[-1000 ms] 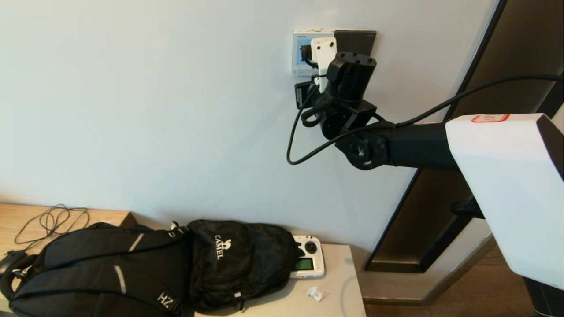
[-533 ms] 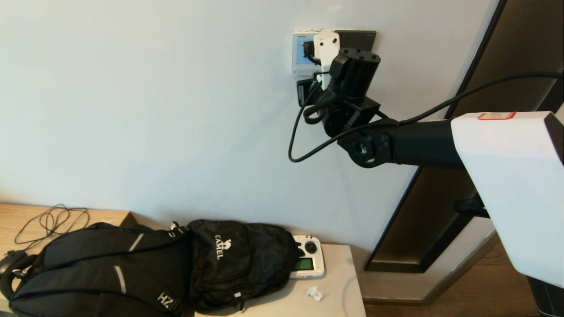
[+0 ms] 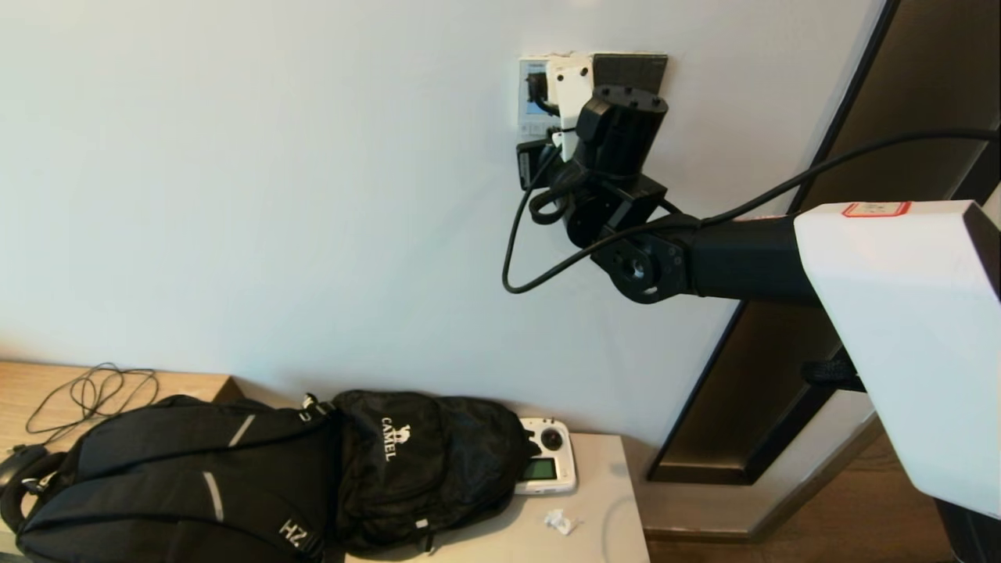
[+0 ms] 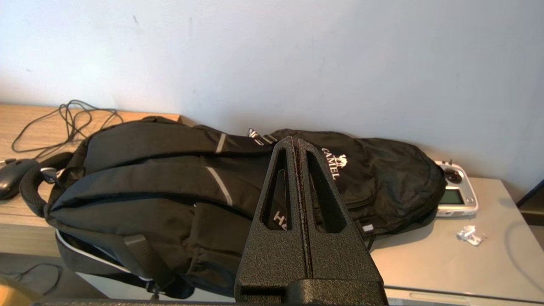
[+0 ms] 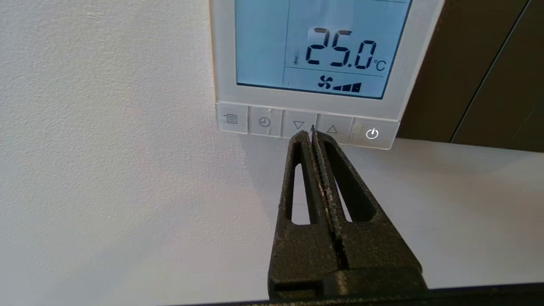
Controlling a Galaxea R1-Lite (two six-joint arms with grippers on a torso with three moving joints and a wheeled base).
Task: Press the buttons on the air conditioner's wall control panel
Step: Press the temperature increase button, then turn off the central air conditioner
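My right pincer (image 5: 313, 134): clenched, empty, tips at the buttons (image 5: 298, 124) between down and up arrows | wall control panel (image 5: 314, 55): on wall, reading 25.0 | My left pincer (image 4: 296, 146): clenched, above backpack (image 4: 178, 178) on counter (image 4: 446, 263).

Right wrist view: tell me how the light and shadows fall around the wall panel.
Right wrist view: the panel has a backlit pale blue screen with crisp dark digits and no glare; a soft shadow spreads on the wall under its buttons, around the shut right claw. Head view: the arm hides most of the panel, and the wall is evenly lit.
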